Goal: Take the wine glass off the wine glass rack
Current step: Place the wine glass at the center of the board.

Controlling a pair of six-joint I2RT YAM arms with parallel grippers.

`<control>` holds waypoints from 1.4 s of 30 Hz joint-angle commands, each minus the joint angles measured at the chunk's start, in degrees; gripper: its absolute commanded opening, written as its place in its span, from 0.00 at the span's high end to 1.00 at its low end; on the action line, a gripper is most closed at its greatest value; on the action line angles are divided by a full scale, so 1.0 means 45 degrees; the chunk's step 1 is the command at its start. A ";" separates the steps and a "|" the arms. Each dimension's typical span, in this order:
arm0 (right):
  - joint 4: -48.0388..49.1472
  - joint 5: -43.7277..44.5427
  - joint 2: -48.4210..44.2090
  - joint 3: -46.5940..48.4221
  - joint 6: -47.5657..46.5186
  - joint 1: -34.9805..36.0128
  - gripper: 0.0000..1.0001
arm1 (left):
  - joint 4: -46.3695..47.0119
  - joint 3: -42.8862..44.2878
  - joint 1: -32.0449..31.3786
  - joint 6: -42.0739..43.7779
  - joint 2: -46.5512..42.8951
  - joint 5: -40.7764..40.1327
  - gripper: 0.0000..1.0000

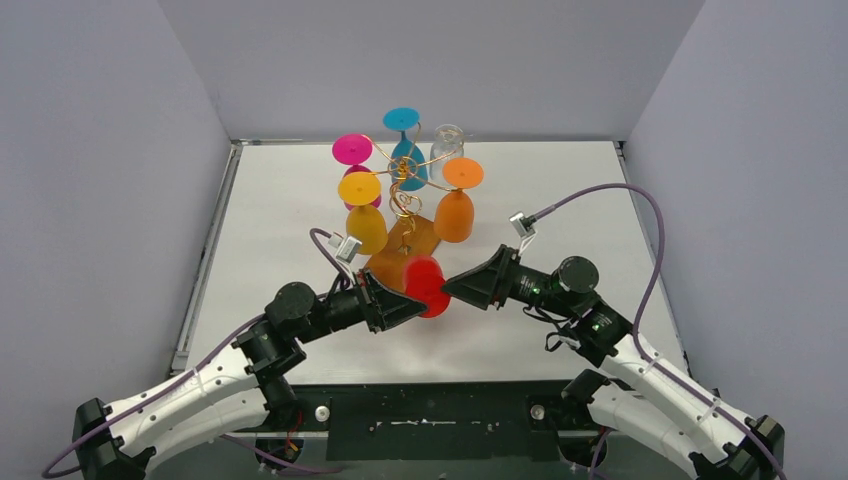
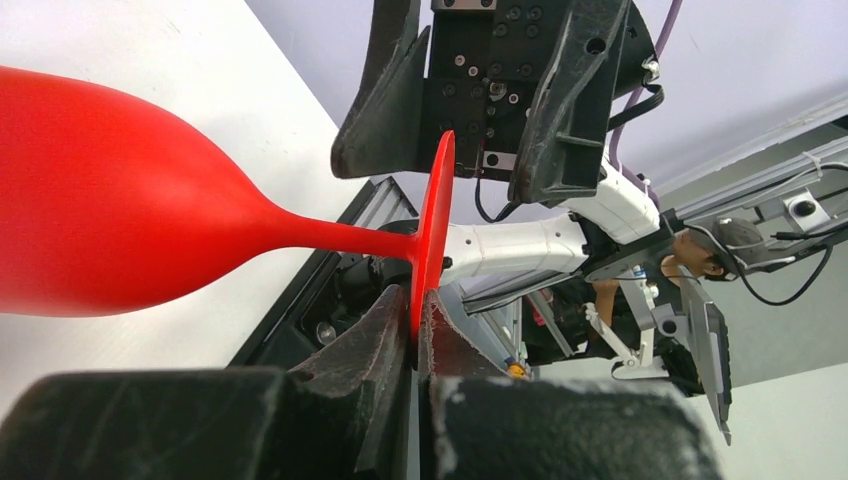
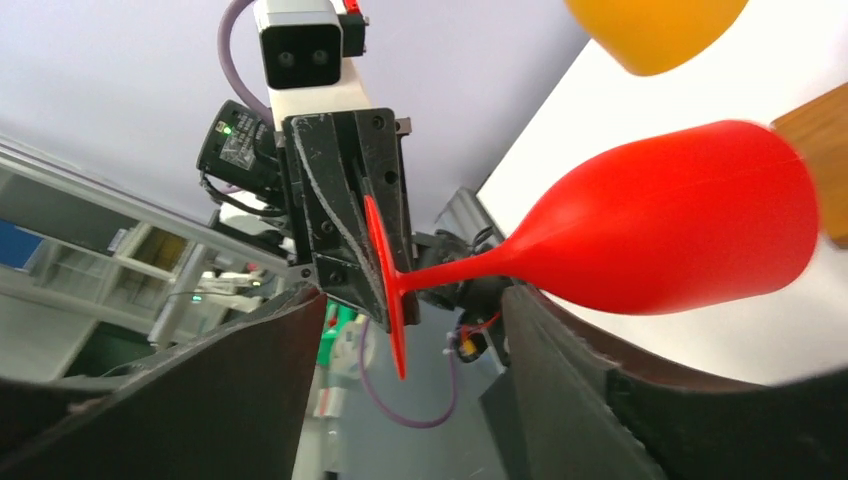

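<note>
A red wine glass point(image 1: 424, 282) hangs upside down in the air in front of the wine glass rack point(image 1: 404, 197), off its gold wire arms. My left gripper point(image 2: 413, 305) is shut on the rim of the glass's flat red foot point(image 2: 434, 220); the bowl point(image 2: 100, 200) points to the left in that view. My right gripper point(image 3: 410, 390) is open, its fingers point(image 3: 590, 390) standing wide on either side of the foot point(image 3: 385, 290) without touching it. In the top view the left gripper point(image 1: 416, 305) and the right gripper point(image 1: 452, 288) meet at the glass from opposite sides.
On the rack hang a pink glass point(image 1: 352, 150), a blue glass point(image 1: 402, 120), a yellow glass point(image 1: 362, 205) and an orange glass point(image 1: 457, 205), with a clear glass point(image 1: 447, 142) behind. The rack's wooden base point(image 1: 393, 265) lies just behind the red glass. Grey walls enclose the table point(image 1: 560, 200).
</note>
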 commanded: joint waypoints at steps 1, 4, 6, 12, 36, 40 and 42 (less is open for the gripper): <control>-0.1151 0.1074 -0.0583 0.0973 -0.0873 0.0055 0.24 | 0.0956 0.0089 -0.0053 0.0746 -0.0223 0.0189 1.00; -0.3340 0.2656 -0.0861 0.1828 -0.1705 0.0045 0.11 | 0.0674 0.0280 -0.0067 0.1401 -0.0106 0.0957 1.00; -0.4692 0.4061 -0.1106 0.2348 -0.2175 0.0030 0.04 | 0.0367 0.0451 -0.0057 0.1882 -0.0083 0.1290 1.00; -0.8003 0.8957 -0.2415 0.2460 -0.1808 0.0020 0.00 | 0.0462 -0.0409 -0.0038 0.3152 -0.1153 0.0709 1.00; 0.1615 -0.3015 -0.0881 -0.1208 0.1965 -0.4615 0.00 | 0.5654 -0.2721 -0.0018 0.4177 -0.1513 0.4576 1.00; 0.2517 -0.4139 -0.0279 -0.1220 0.2170 -0.4914 0.04 | 0.6874 -0.2906 -0.0028 0.3703 -0.1434 0.5586 1.00; 0.3578 -0.4645 0.0023 -0.1366 0.2666 -0.4917 0.07 | 0.7840 -0.3160 -0.0029 0.3299 -0.1405 0.5919 1.00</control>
